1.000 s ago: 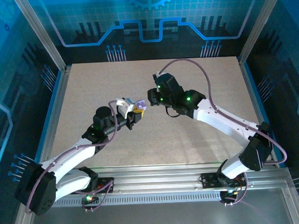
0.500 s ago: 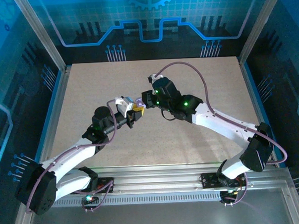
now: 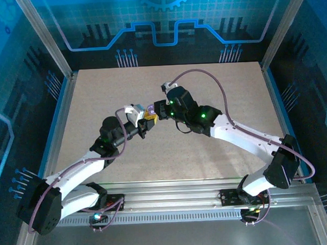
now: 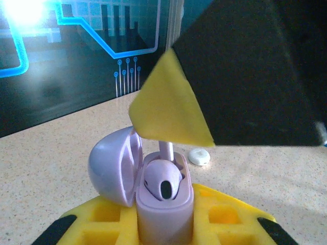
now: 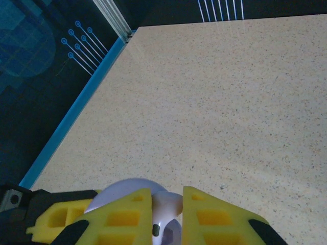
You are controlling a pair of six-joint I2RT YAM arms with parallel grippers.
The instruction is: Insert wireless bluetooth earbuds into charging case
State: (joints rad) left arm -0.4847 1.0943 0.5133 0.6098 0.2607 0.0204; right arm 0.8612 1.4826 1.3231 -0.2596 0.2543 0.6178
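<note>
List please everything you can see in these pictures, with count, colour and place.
charging case: one, pale lavender, lid open, over mid-table where the two arms meet
earbud: one, pale lavender, in the case's opening
small white object: one, white, on the table behind the case; too small to identify
table: one, speckled beige, inside blue-lit walls
left gripper: one, yellow pads, shut on the charging case
right gripper: one, yellow pads, part open at the earbud

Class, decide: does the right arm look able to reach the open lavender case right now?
Likely yes: the right claw is directly above the lavender case, whose lid is swung aside, leaving the way free.
</note>
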